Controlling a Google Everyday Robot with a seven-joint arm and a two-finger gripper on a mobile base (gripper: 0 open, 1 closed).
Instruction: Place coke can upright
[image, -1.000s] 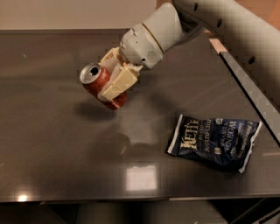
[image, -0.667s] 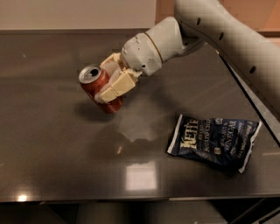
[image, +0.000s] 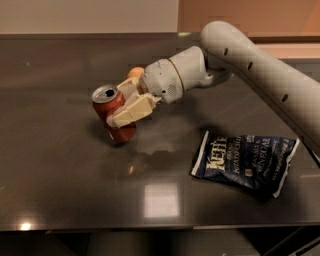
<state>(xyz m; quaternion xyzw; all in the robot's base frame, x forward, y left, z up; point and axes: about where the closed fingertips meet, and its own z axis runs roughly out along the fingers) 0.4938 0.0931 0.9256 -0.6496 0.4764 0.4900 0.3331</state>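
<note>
The red coke can (image: 111, 113) is in the camera view at left of centre on the dark table (image: 65, 180). It is tilted, its silver pull-tab end up and to the left, its lower end at or just above the tabletop. My gripper (image: 126, 103) is shut on the coke can, with one cream finger (image: 134, 111) across its front and the other behind it. The white arm reaches in from the upper right.
A dark blue chip bag (image: 246, 161) lies flat at the right of the table. An orange ball (image: 135, 73) shows partly behind the wrist. The table's front edge runs along the bottom of the view.
The arm has rotated the wrist, tipping the coke can closer to upright, and lowered it slightly toward the table. The chip bag has not moved.
</note>
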